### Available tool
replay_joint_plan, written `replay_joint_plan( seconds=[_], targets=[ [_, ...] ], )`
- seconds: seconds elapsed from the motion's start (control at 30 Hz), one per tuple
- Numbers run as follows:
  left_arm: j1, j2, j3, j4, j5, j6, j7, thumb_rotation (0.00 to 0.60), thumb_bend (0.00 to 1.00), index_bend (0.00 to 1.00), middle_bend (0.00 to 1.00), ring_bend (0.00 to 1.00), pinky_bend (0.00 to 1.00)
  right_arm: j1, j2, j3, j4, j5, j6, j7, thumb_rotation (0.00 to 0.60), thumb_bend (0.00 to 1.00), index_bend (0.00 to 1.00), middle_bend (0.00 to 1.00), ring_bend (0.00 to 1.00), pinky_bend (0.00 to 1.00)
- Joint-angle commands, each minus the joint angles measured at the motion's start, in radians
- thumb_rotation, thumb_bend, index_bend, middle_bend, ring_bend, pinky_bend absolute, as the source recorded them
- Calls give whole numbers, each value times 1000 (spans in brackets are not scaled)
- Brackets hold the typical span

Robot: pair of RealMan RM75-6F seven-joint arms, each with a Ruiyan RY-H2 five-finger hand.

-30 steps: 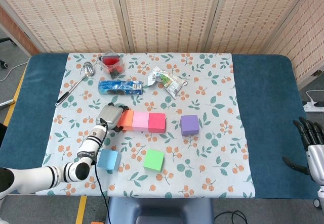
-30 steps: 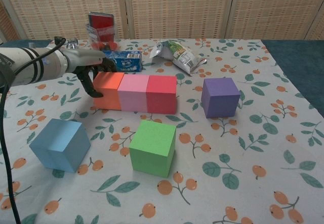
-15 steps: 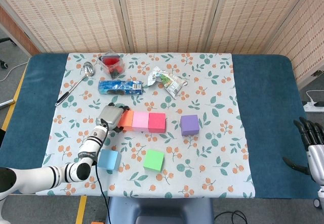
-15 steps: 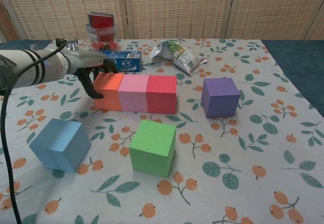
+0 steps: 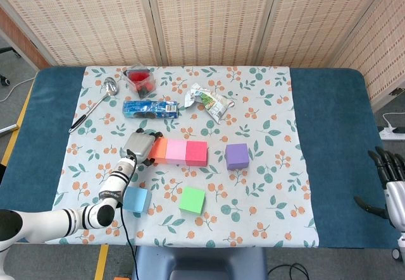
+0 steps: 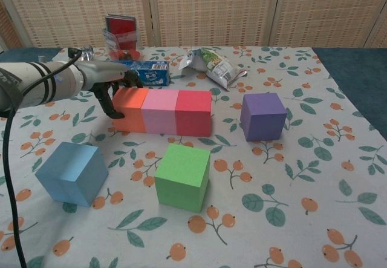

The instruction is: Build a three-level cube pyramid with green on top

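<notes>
Base row is down: orange cube (image 6: 129,109), pink cube (image 6: 159,111), red cube (image 6: 193,112) sit flush side by side, faces touching, prob so the 2nd level has a flat seat across the seams. Left hand (image 6: 106,82) sits at the outer end of the orange cube, fingers curled round its far-left corner. Looks like it's squaring the row up rather than lifting, but can't tell if it's actually clamping or just touching; contact side is hidden behind the cube in chest view and under the hand's back in head view.

Green cube (image 6: 182,176) is alone on the cloth, in front of the row, well apart, untouched, which makes sense since it goes on last. Blue cube (image 6: 72,173) front-left, purple cube (image 6: 263,116) just right of the row; likely the mid-level pair.

Right hand (image 5: 387,177) is parked at the far right edge of head view, fingers apart, holding nothing; partly cut off by frame, absent from chest view.
</notes>
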Motion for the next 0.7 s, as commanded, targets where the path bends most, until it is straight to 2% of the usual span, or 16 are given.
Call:
replay_joint_plan(
  seconds=[0.03, 0.37, 0.57, 0.7],
  targets=[
    [0, -2, 0, 0, -1, 1, 1, 600, 322, 176, 373, 369, 154, 0, 0, 0, 0, 0, 0, 0, 600, 0, 0, 0, 0, 0],
    [1, -10, -4, 1, -2, 0, -1, 600, 325, 136, 341, 370, 154, -3, 0, 0, 2, 1, 1, 3, 600, 0, 0, 0, 0, 0],
    [0, -8, -5, -4, -3, -3, 1, 600, 330, 15, 261, 370, 154, -4, 1, 1, 4, 1, 4, 6, 600, 0, 0, 0, 0, 0],
    [2, -7, -7, -7, 3, -5, -6, 600, 327, 0, 226, 370, 154, -5, -3, 2, 9, -2, 10, 9, 600, 0, 0, 0, 0, 0]
  ],
)
